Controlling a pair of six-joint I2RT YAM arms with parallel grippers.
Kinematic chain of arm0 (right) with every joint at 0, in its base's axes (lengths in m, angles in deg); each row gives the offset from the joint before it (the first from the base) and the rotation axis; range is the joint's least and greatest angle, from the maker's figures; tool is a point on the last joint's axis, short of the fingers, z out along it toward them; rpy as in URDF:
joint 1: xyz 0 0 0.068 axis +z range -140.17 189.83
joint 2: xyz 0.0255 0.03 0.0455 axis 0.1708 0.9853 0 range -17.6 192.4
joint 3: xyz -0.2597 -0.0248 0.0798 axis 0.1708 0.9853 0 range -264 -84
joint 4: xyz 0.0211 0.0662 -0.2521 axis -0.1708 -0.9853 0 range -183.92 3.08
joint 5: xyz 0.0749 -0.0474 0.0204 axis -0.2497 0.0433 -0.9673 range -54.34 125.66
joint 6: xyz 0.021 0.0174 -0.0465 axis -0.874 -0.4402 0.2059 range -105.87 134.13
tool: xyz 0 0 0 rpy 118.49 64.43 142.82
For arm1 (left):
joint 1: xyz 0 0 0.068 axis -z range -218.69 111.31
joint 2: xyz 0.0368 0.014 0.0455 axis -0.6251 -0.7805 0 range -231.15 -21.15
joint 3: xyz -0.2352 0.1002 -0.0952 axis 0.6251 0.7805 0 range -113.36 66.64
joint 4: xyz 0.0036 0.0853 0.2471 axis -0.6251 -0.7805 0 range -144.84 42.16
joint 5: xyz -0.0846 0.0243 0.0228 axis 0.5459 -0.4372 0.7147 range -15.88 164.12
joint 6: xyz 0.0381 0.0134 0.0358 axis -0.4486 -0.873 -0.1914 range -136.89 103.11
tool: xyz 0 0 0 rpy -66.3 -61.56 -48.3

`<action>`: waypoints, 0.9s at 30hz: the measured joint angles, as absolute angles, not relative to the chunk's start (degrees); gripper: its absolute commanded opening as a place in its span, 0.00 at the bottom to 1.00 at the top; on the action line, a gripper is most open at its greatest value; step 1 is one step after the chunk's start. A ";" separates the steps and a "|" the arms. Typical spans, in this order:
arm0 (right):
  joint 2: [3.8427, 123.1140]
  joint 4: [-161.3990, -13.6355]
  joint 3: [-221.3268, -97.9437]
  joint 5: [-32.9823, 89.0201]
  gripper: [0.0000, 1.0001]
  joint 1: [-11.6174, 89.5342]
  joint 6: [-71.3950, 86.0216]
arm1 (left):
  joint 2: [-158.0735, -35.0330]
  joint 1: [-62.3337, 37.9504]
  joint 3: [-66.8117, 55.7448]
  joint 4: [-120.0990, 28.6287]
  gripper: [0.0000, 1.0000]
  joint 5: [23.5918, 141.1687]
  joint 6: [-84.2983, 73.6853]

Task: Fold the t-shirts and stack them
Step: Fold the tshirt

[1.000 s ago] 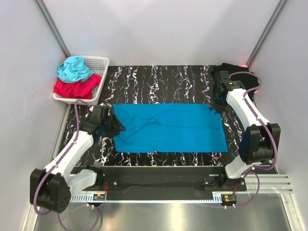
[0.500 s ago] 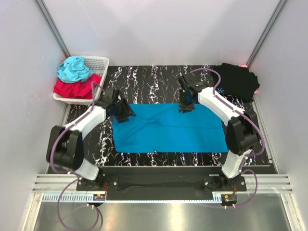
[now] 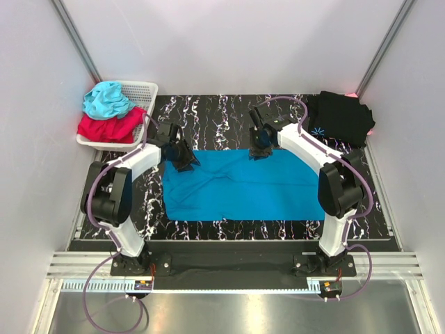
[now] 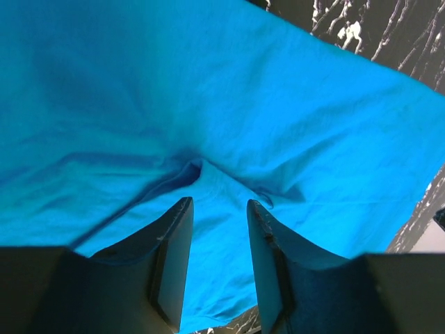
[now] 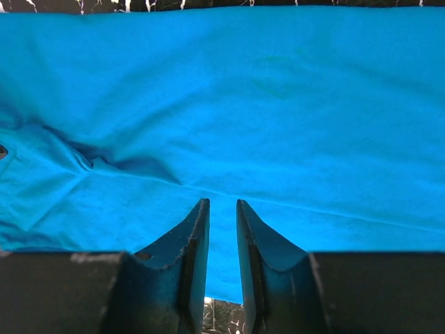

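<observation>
The black marbled bench carries the blue t-shirt spread flat across its middle, long axis running left to right. The black t-shirt sits folded at the far right corner, well apart from it, and a white basket of other cloth stands at the far left. The left gripper hovers over the blue shirt's far left corner, jaws parted with only cloth showing through the gap. The right gripper hangs over the far edge, right of centre, jaws narrowly parted and pinching nothing. The cloth lies directly beneath both and extends toward the near edge, so a fold would likely draw the far edge nearward.
</observation>
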State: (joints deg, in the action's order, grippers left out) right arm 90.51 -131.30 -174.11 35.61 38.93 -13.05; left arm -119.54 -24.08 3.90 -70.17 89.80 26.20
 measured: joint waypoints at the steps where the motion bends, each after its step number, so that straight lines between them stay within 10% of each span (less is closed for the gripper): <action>1: 90.51 -131.30 -174.11 35.76 0.29 38.93 -13.05 | -119.89 -24.08 3.70 -70.23 0.43 89.47 26.16; 9: 89.03 -131.35 -174.11 36.70 0.30 38.93 -13.09 | -123.36 -23.62 3.28 -71.28 0.39 86.50 26.25; 16: 87.45 -131.65 -174.11 37.75 0.30 38.93 -13.07 | -126.05 -21.68 1.49 -71.89 0.00 85.89 26.27; 27: 87.45 -132.26 -174.11 38.23 0.29 38.93 -13.34 | -119.27 -18.07 5.14 -72.79 0.00 84.71 26.64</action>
